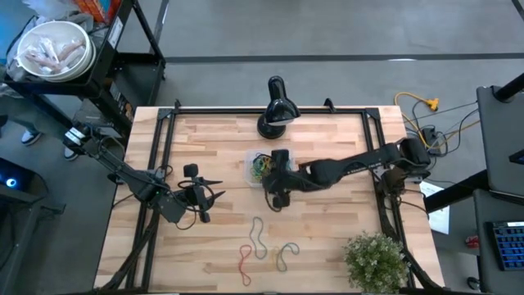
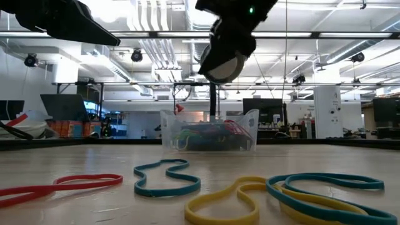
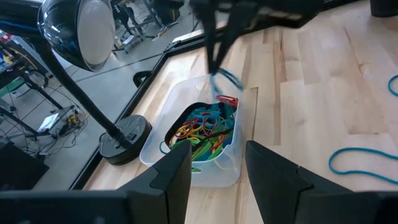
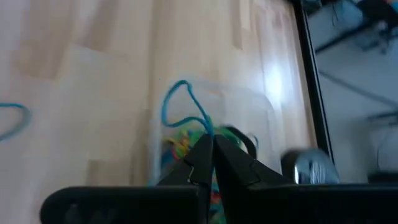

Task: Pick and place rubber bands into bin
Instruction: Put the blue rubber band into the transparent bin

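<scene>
The bin [image 1: 255, 166] is a small clear tray at the table's middle, towards the far edge, filled with coloured rubber bands [image 3: 200, 132]. My right gripper [image 4: 210, 140] hangs just above it, shut on a blue rubber band [image 4: 177, 99]. Several loose rubber bands lie flat on the near part of the table: a grey-blue one [image 1: 258, 236], a red one [image 1: 245, 260] and a yellow and green pair [image 1: 286, 256]. My left gripper [image 1: 214, 193] is open, left of the bin, and touches nothing. My right gripper pinches the blue rubber band between its two fingertips, at one end of the loop [image 4: 204, 126]. The fingers [image 3: 214, 53] point down from above. The band is lifted clear, and its free loop [image 3: 229, 79] dangles slack over the bin's near side.
A black desk lamp [image 1: 277, 106] stands at the far edge, just behind the bin. A potted plant [image 1: 377, 258] sits on the near right corner. A white bowl [image 1: 53, 49] and a yellow cable [image 1: 422, 105] lie off the table.
</scene>
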Available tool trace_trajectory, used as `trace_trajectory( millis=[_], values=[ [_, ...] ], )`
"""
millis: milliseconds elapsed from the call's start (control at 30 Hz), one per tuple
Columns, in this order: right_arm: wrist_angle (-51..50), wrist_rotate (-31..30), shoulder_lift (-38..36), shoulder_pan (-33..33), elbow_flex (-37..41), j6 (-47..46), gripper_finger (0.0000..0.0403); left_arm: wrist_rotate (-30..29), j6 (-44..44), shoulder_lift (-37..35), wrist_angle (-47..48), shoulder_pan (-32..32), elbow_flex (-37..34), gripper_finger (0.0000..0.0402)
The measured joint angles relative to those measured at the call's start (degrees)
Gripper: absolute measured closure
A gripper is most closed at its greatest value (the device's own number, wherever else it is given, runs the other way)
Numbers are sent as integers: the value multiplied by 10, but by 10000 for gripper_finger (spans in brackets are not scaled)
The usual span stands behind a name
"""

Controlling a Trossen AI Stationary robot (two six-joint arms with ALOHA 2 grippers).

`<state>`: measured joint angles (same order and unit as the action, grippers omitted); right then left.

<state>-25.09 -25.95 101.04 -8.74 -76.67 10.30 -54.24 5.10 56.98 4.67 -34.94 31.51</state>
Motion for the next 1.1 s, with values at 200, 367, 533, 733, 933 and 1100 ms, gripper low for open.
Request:
trace_trajectory(
  millis=[200,367,533,733,933,1100],
  values=[
    [-11,0,1,48,19,-31,394,0,0,0,1,0,0,265],
    [-12,7,5,74,23,-32,394,0,0,0,1,0,0,265],
    [-13,10,16,89,23,-37,394,0,0,0,2,0,0,265],
    [-13,10,26,103,23,-71,394,0,0,0,2,0,0,265],
    [-17,27,27,105,23,-72,368,0,0,0,2,0,0,265],
    [-17,50,27,105,23,-73,322,0,0,0,1,0,0,265]
  ],
)
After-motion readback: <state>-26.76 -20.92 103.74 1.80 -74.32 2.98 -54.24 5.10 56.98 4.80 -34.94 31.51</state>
